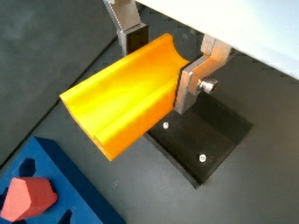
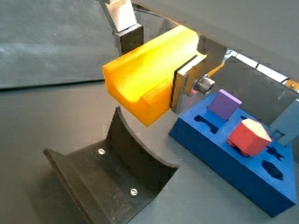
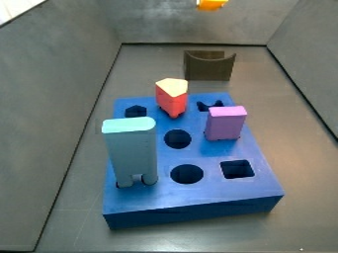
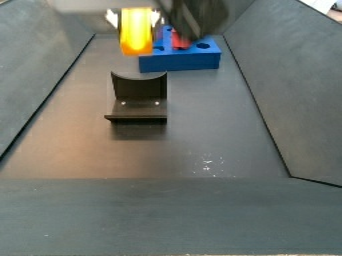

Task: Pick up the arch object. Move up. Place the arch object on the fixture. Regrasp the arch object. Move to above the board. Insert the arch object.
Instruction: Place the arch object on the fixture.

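The claw (image 1: pixel 163 63) grips the arch (image 1: pixel 122 92) by its sides, high in the air above the fixture (image 2: pixel 111 179) near the floor's far edge, probably so it can set the arch in the dipped top and retake it before the board (image 3: pixel 192 163).

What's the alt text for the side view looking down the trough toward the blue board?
The pincer holds the yellow-orange arch object in the air, above and slightly behind the dark fixture, which stands empty on the grey floor. Behind them sits the blue board with a red block standing in it.
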Controlling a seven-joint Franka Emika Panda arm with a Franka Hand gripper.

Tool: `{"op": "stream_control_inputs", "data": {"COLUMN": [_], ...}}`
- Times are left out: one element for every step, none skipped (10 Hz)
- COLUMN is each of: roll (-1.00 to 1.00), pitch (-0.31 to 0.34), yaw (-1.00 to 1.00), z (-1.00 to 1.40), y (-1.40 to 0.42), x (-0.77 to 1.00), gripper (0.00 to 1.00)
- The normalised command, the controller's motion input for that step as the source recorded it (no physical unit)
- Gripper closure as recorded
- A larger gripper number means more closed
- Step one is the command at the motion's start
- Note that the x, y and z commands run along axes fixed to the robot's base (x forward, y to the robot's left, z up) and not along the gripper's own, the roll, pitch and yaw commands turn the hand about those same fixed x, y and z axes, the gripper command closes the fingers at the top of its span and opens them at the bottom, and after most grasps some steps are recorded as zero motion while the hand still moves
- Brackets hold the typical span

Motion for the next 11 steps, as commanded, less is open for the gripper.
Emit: {"op": "stream_control_inputs", "data": {"roll": [-1.0,-1.0,-1.0,-0.97,-0.77,-0.62,-0.52,-0.32,-0.22,-0.2,-0.19], "pitch": [0.057,0.079,0.095,0.096,0.082,0.069,0.066,0.061,0.051,0.039,0.026], "yaw": [-0.13,-0.13,-0.14,-0.15,-0.15,-0.14,-0.14,-0.13,-0.12,-0.12,-0.11], "z": [-1.0,-1.0,-1.0,-1.0,-1.0,-1.0,-1.0,-0.79,-0.54,-0.34,-0.22], "y": [0.09,0.09,0.1,0.11,0.12,0.13,0.13,0.11,0.08,0.07,0.07], "x": [0.14,0.15,0.17,0.19,0.2,0.22,0.22,0.2,0.16,0.12,0.1], "gripper": [1.0,1.0,1.0,1.0,1.0,1.0,1.0,1.0,1.0,1.0,1.0]}}
